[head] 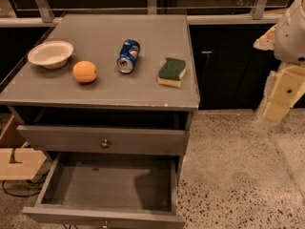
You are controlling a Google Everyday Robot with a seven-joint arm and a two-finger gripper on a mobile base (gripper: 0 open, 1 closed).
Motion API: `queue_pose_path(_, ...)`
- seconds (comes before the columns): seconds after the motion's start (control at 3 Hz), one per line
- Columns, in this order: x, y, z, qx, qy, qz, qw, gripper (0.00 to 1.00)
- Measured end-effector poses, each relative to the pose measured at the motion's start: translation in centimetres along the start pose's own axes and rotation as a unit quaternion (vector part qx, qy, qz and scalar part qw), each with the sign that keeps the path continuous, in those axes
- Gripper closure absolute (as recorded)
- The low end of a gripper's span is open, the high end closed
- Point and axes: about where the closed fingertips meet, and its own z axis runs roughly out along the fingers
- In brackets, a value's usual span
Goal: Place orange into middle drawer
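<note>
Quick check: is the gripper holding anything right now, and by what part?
Nothing is held, as far as shows. The gripper hangs at the right edge of the view, well away from the orange, which lies free on the cabinet top.

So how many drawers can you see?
2: the upper drawer just under the top, and the middle drawer below it, pulled wide open. Another may hide lower. The gripper is far right.
</note>
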Motion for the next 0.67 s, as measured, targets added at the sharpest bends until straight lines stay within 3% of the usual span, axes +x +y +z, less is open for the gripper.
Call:
queue_pose_path(0.33, 0.0, 0.0, 0.0, 0.0, 0.0, 0.0, 1.0, 0.0)
queue_pose_path(0.67, -1.7, -0.4, 0.1, 0.007, -0.004, -0.008, 0.9999, 0.0)
